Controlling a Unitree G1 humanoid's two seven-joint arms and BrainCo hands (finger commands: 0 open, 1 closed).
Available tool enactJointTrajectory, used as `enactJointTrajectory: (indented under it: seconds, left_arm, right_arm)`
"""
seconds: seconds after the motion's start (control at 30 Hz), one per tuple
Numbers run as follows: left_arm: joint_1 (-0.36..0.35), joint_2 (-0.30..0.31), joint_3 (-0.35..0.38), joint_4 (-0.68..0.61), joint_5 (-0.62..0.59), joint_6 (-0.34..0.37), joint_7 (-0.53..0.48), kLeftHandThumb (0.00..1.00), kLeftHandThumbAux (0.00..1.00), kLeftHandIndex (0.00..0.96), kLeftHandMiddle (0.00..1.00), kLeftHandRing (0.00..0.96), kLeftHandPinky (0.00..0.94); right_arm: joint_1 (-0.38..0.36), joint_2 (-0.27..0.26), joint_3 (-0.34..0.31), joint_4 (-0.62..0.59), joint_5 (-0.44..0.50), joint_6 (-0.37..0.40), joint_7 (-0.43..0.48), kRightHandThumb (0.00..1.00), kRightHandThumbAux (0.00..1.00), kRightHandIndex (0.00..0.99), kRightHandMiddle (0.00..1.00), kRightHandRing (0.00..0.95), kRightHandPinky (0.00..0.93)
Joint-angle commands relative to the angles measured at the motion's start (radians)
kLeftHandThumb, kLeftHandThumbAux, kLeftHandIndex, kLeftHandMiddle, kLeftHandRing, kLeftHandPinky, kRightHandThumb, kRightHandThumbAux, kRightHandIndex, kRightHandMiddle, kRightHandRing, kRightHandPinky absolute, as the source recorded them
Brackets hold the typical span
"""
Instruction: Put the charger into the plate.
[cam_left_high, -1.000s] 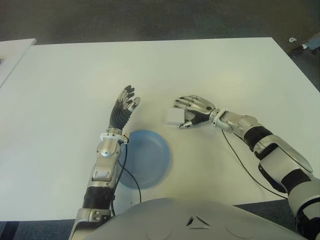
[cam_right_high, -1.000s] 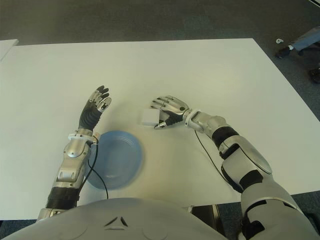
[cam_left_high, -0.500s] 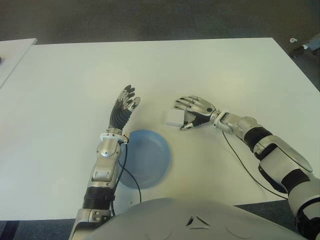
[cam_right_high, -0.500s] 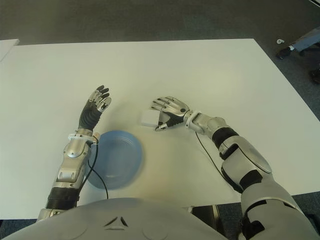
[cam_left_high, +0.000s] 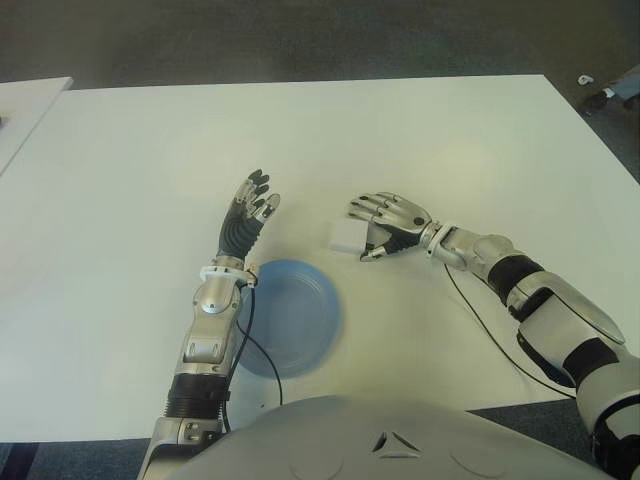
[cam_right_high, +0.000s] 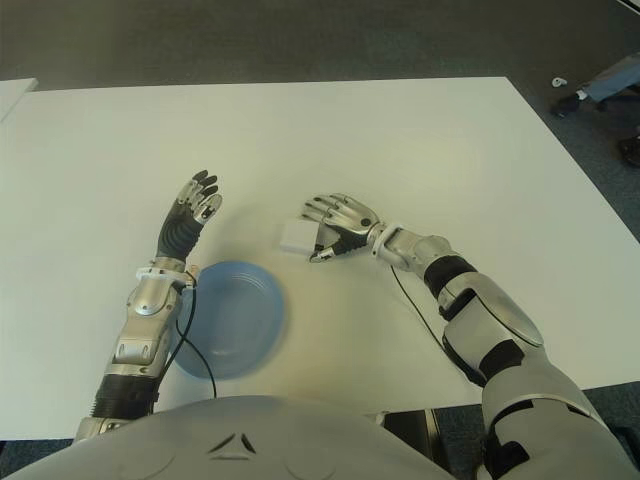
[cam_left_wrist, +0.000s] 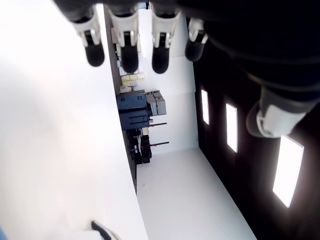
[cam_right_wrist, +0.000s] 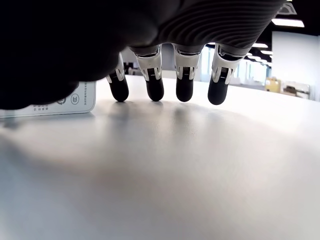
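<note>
On the white table (cam_left_high: 450, 130), the right hand (cam_left_high: 388, 224) rests with fingers loosely spread, gripping nothing; the white charger (cam_left_high: 346, 236) lies just beside its thumb. Nearer the robot sits the blue plate (cam_left_high: 295, 315), the open left hand (cam_left_high: 246, 219) raised beside it.

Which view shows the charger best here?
The right eye view: the whole white charger lies on the table, just beyond the plate, beside the right hand. The left eye view shows much the same. The right wrist view catches only one labelled corner; the left wrist view shows none of it.
</note>
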Motion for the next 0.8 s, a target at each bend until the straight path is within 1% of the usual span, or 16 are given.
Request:
enactJointTrajectory:
  seconds: [0.03,0.23,0.43,0.7,0.8]
  left_arm:
    - [0.01,0.001,-0.001,0.002,0.0,0.001,-0.009,0.0,0.455,0.006,0.12,0.116,0.118]
    - [0.011,0.0,-0.003,-0.001,0.001,0.007,-0.008,0.0,0.451,0.006,0.123,0.12,0.122]
    - [0.011,0.001,-0.006,-0.002,0.005,0.01,-0.007,0.0,0.448,0.006,0.127,0.123,0.122]
    - [0.01,0.001,-0.006,-0.002,0.008,0.008,-0.004,0.0,0.453,0.006,0.128,0.123,0.125]
    - [0.009,0.0,-0.007,0.001,0.008,0.006,-0.004,0.0,0.454,0.006,0.127,0.123,0.127]
  right_arm:
    - [0.033,0.005,0.025,-0.002,-0.03,0.015,0.01,0.347,0.086,0.0,0.0,0.0,0.0]
    - [0.038,0.006,0.025,-0.024,-0.028,0.033,0.021,0.359,0.088,0.0,0.0,0.0,0.0]
    - [0.048,-0.005,0.015,-0.068,-0.015,0.037,0.045,0.372,0.087,0.0,0.0,0.0,0.0]
    - [0.085,-0.039,-0.019,-0.182,0.011,0.039,0.108,0.366,0.088,0.0,0.0,0.0,0.0]
    - [0.108,-0.056,-0.041,-0.24,0.025,0.042,0.14,0.356,0.088,0.0,0.0,0.0,0.0]
